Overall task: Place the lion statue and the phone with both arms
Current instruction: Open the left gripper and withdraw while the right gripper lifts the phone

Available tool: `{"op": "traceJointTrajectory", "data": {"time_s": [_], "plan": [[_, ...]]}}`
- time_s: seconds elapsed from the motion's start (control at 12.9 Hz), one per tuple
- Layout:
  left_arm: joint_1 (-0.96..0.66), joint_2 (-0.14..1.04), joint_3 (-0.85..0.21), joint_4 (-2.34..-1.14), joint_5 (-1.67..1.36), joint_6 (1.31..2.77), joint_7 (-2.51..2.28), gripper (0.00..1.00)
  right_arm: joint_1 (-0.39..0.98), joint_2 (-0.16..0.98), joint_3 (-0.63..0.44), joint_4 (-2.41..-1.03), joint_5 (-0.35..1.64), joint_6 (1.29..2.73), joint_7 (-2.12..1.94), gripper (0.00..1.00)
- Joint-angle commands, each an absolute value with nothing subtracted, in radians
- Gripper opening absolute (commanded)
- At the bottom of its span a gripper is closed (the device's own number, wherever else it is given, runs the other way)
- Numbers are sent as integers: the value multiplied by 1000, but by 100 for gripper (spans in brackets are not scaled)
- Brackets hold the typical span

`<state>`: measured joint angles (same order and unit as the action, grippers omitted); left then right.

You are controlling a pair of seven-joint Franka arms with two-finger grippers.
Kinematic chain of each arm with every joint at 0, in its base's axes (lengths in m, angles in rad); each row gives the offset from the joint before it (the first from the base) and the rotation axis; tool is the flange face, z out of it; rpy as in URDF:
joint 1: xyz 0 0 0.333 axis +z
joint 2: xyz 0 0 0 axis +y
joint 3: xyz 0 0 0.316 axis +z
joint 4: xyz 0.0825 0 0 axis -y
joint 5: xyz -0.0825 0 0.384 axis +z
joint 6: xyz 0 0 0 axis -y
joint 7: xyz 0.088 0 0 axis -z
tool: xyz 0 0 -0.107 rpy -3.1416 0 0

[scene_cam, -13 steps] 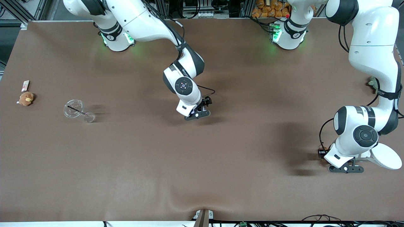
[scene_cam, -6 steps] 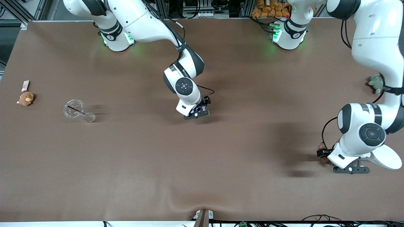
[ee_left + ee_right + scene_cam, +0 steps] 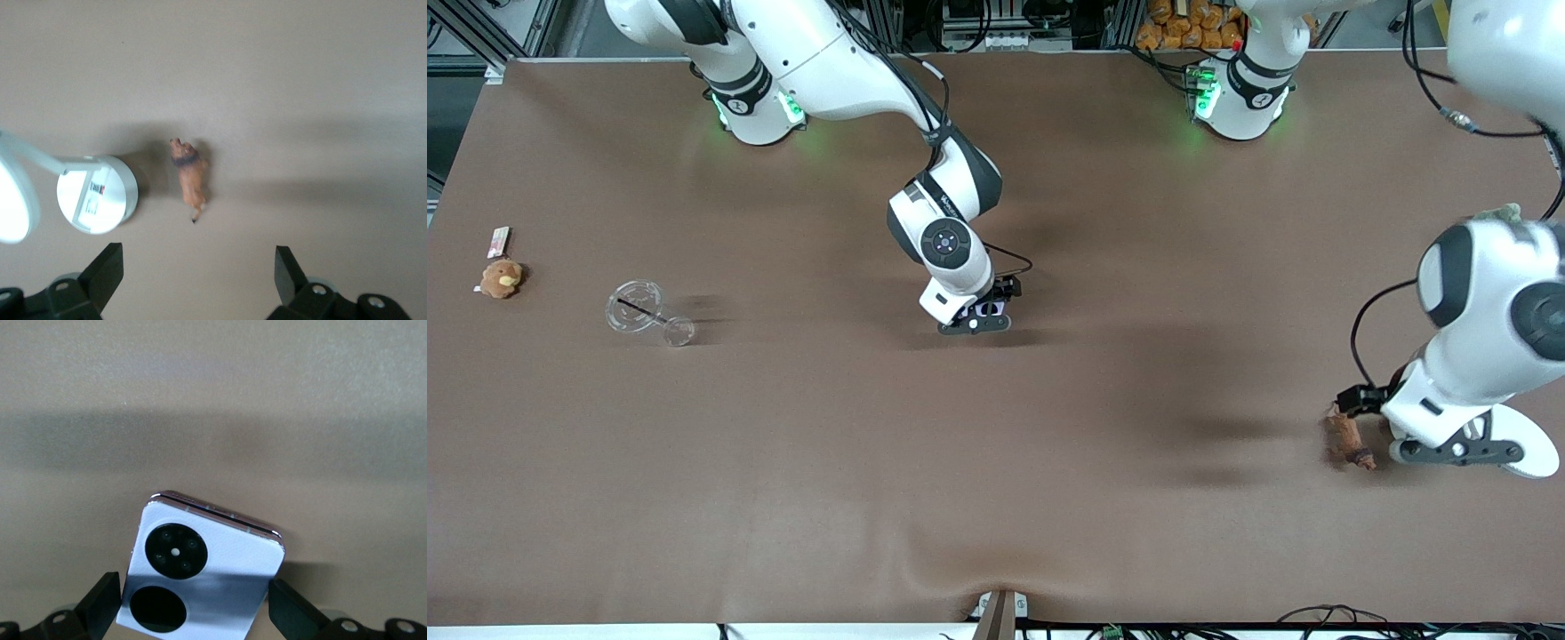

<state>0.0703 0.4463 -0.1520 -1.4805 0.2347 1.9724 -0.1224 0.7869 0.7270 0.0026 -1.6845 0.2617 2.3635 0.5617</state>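
Note:
The lion statue (image 3: 1347, 442) is a tiny orange-brown figurine that lies on the brown table near the left arm's end. In the left wrist view it (image 3: 190, 177) lies free on the cloth. My left gripper (image 3: 1449, 449) is open and empty, raised over the table beside it, and its fingers (image 3: 107, 273) stand wide apart. My right gripper (image 3: 974, 322) is low over the middle of the table, open over the lavender phone (image 3: 989, 309). The phone (image 3: 207, 553) sits tilted between the fingers (image 3: 100, 600), with its two black circles facing up.
A white round object (image 3: 1525, 449) stands right beside the lion (image 3: 97, 193). A green plush (image 3: 1494, 218) is partly hidden by the left arm. Toward the right arm's end are a clear glass piece (image 3: 645, 313), a tan plush (image 3: 500, 278) and a small card (image 3: 498, 240).
My left gripper has risen and drawn away, leaving the lion uncovered on the table. My right gripper has shifted slightly.

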Motion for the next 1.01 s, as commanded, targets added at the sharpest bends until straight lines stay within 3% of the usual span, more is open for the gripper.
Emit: {"op": "traceJointTrajectory", "data": {"time_s": [0.0,0.23,0.54,0.93], "plan": [[77,332,-186,-1503,184,1864,-124,100,810,738,-5,-1693,276,2379,614,100],[58,201,-166,-1520,131,1717,-107,100,813,741,-8,-1695,275,2384,618,100],[-43,-45,11,-1701,26,1695,-20,100,802,733,-9,-1689,275,2372,637,100],[-20,-94,-64,-1687,43,1615,12,100,795,727,-9,-1678,275,2355,637,100]]}}
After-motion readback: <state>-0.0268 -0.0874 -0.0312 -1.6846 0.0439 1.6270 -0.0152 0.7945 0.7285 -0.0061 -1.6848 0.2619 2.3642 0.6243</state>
